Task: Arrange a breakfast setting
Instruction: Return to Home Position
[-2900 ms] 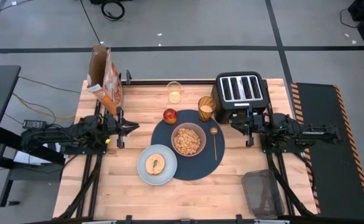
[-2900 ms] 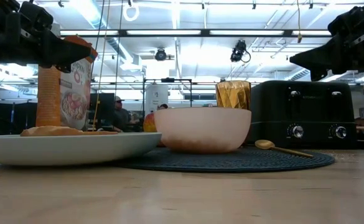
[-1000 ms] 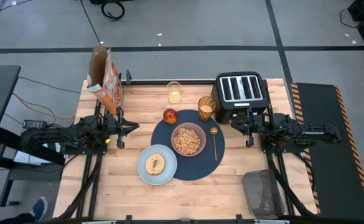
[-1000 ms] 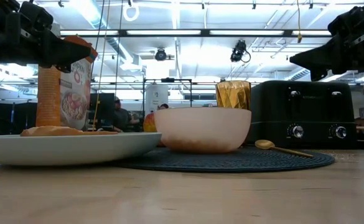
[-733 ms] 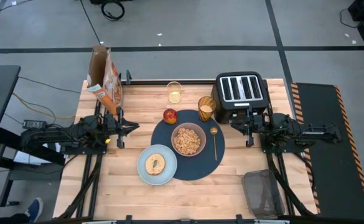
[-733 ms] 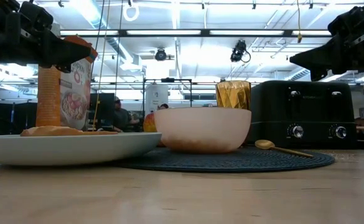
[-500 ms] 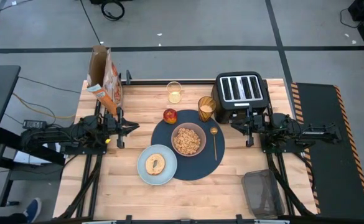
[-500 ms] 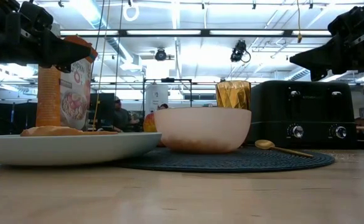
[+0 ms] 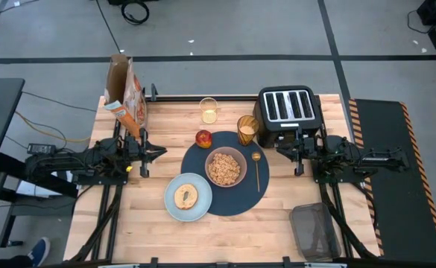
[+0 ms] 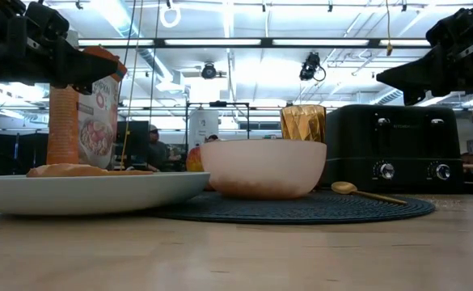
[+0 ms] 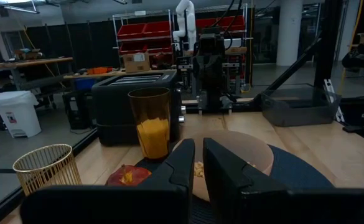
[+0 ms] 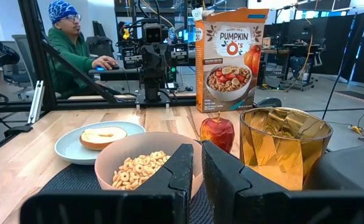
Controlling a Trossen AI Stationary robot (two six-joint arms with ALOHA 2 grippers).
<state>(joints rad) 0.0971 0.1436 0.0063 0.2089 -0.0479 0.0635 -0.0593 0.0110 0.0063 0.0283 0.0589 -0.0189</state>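
Observation:
A dark-blue round mat (image 9: pixel 236 199) lies mid-table. On it stand a pink bowl (image 9: pixel 226 167) filled with cereal, a gold spoon (image 9: pixel 256 170) to the bowl's right, a red apple (image 9: pixel 203 138) and an amber tumbler (image 9: pixel 247 129) at its far rim. A pale-blue plate (image 9: pixel 170 202) carrying a bagel (image 9: pixel 185 196) overlaps the mat's near-left edge. A small clear glass (image 9: pixel 209 110) stands beyond the mat. My left gripper (image 9: pixel 162 152) hovers shut left of the mat, my right gripper (image 9: pixel 279 147) shut to its right, both level and holding nothing.
A black four-slot toaster (image 9: pixel 288 106) stands at the far right, just behind my right gripper. A tall cereal box (image 9: pixel 124 93) stands at the far left corner. A dark mesh basket (image 9: pixel 314 231) sits at the near right. Bare wood runs along the near edge.

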